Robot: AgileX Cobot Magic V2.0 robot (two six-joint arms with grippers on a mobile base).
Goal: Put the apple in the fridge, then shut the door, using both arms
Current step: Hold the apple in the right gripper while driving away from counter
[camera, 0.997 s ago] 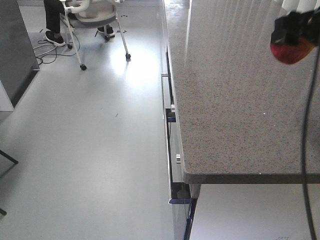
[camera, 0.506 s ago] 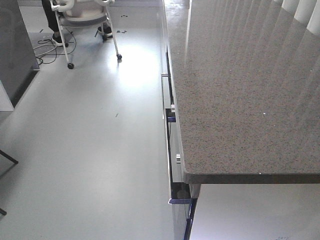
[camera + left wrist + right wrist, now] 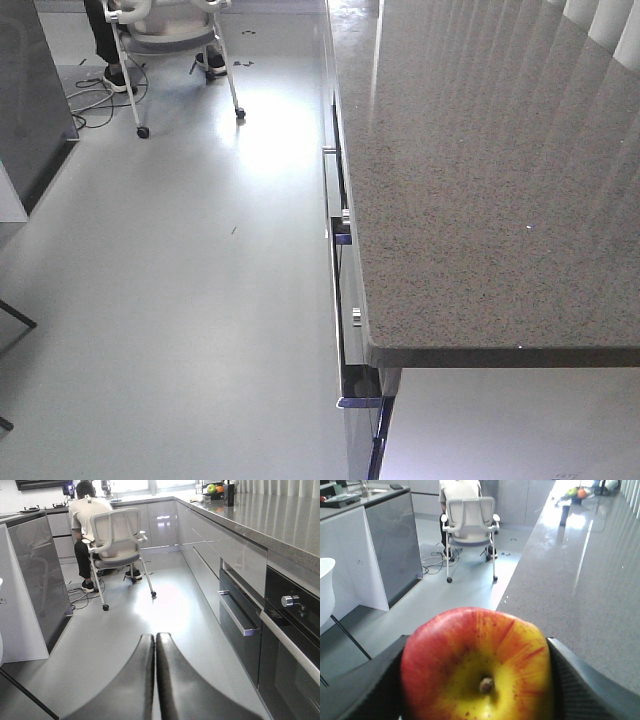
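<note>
The apple, red with a yellow patch around its stem dip, fills the bottom of the right wrist view. My right gripper is shut on it, with one dark finger on either side. It hangs above the edge of the grey stone counter. My left gripper is shut with nothing in it and points along the floor of the aisle. Neither gripper shows in the front view. I cannot make out the fridge or its door in any view.
A person sits on a wheeled office chair at the far end of the aisle, with cables beside it. Drawer handles and an oven line the counter front. A dark grey panel stands on the left.
A second ago my right gripper held the apple at the top right of the front view. It has since left that view. The office chair shifted slightly.
</note>
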